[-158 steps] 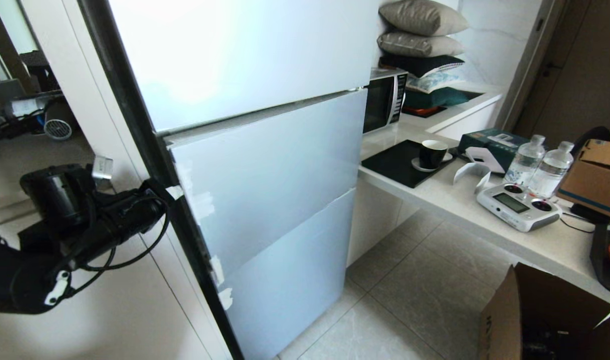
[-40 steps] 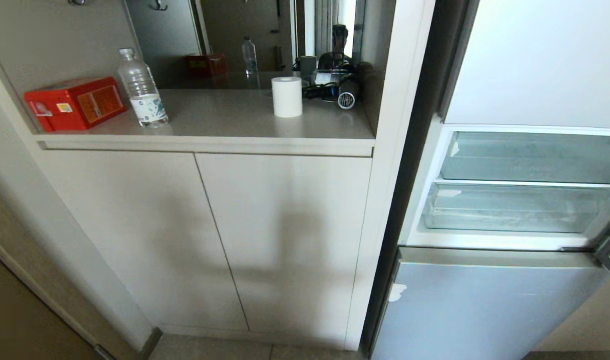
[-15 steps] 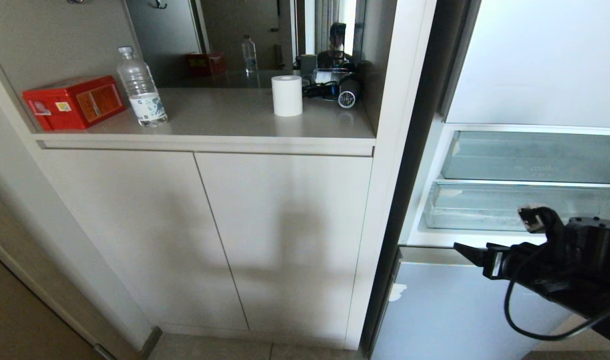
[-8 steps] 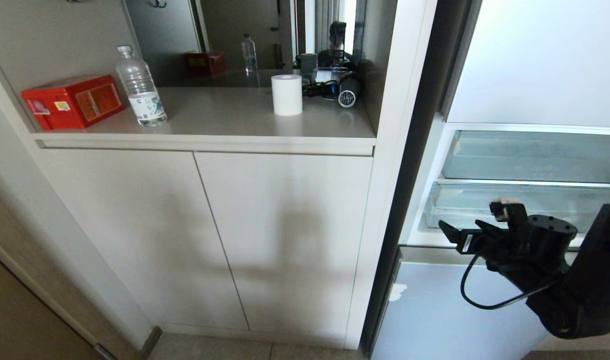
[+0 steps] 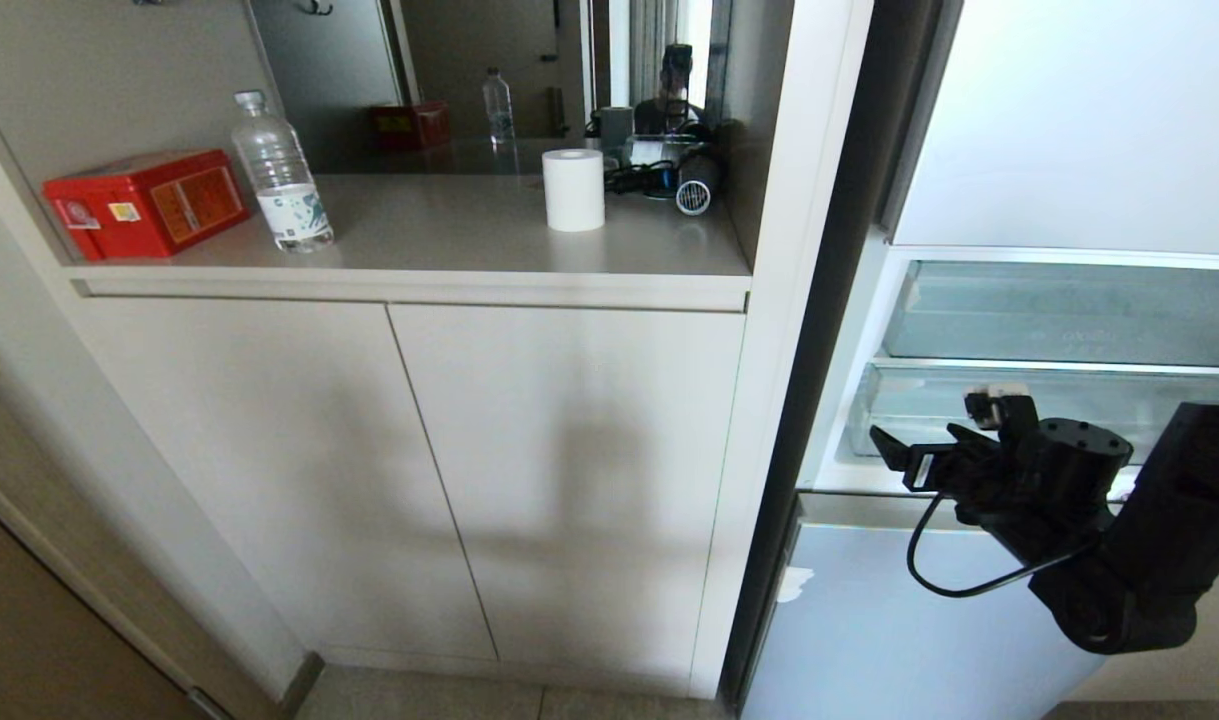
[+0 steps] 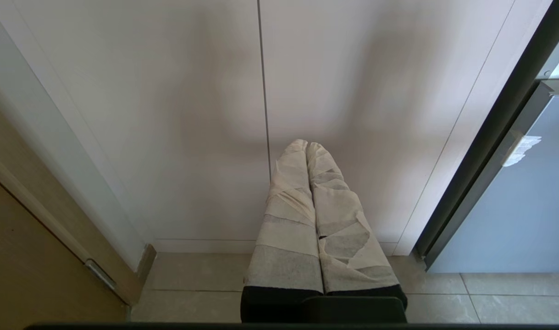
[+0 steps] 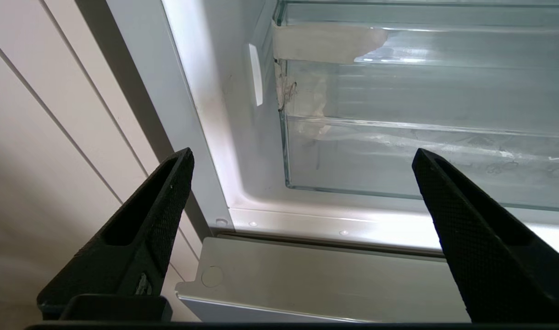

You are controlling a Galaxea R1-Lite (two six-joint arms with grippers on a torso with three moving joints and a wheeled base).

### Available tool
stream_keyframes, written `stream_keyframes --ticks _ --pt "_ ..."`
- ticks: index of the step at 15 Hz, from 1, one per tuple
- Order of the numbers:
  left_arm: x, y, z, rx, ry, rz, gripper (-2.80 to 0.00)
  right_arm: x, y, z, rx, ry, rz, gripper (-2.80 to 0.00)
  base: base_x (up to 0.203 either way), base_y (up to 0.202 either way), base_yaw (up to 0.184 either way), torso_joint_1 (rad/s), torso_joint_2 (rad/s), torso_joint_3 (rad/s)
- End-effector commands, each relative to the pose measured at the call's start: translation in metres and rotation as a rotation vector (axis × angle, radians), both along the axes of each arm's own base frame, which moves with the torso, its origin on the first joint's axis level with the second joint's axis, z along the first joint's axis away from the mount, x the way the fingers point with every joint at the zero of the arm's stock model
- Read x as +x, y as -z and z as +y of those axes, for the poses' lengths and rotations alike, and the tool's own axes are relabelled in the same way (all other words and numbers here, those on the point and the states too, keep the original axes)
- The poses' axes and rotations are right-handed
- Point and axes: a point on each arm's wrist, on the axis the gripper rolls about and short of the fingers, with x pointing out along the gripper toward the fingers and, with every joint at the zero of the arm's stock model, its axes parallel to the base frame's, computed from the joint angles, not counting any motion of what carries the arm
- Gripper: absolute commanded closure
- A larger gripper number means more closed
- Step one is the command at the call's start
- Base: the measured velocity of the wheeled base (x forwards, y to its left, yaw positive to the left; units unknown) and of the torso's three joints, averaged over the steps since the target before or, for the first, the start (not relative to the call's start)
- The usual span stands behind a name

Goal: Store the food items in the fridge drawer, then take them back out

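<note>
Fruit nowhere visible; right gripper [image 5: 914,455] empty, jaws wide, before the clear fridge drawer [image 5: 1029,415]. Storing not begun.

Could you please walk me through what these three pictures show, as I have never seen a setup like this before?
This is a wheeled robot with two arms. The wide picture comes from a camera on its head, looking down at a cabinet and an open fridge. The other two come from cameras on its wrists, behind the fingers.

The right end effector is raised in front of the clear fridge drawer, with its black fingers spread open and nothing between them. The left end effector hangs low before the cabinet doors; its taped fingers are pressed together, also holding nothing.

On the cabinet shelf sit a red box, a water bottle, a white paper roll and what looks like a hair dryer. No food shows in any picture.
</note>
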Motion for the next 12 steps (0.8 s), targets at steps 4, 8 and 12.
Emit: stream_keyframes --ticks 4,8,12 --pt "0.0 0.0 0.0 0.001 0.0 0.002 0.0 0.007 -0.005 0.0 0.002 0.004 -0.04 -2.8 0.0 0.0 0.0 0.0 0.0 0.0" --pt "0.0 0.0 0.0 0.0 0.0 0.002 0.0 0.015 -0.012 0.001 -0.002 0.041 -0.079 -2.8 0.0 0.0 0.0 0.0 0.0 0.0" --pt "0.0 0.0 0.0 0.001 0.0 0.002 0.0 0.025 -0.007 0.001 -0.016 0.041 -0.083 -2.8 0.0 0.0 0.0 0.0 0.0 0.0"
